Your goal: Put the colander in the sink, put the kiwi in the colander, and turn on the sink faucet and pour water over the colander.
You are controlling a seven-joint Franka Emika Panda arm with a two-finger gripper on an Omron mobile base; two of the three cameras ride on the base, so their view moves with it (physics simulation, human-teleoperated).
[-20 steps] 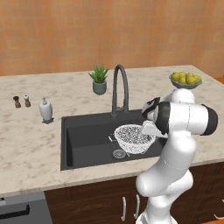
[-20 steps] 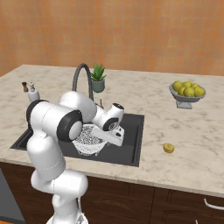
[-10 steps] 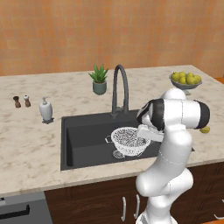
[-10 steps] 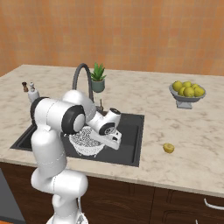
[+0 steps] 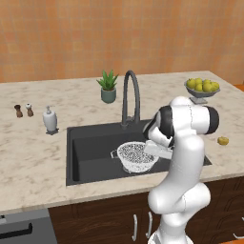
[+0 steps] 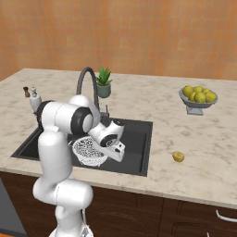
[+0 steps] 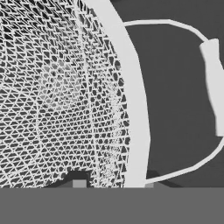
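Colander work is my first step, and I judge it nearly done. Reading left to right in the left base view: the soap dispenser [image 5: 50, 119] on the counter, then the sink [image 5: 88, 147], with the colander [image 5: 136, 156] low inside it in front of the sink faucet [image 5: 130, 97]. My gripper [image 7: 112, 183] has one tip on each side of the colander's rim, clamped on it by the look of things, so release is left. Far right, the kiwi [image 5: 222, 140] lies on the counter, unmoved; no water runs.
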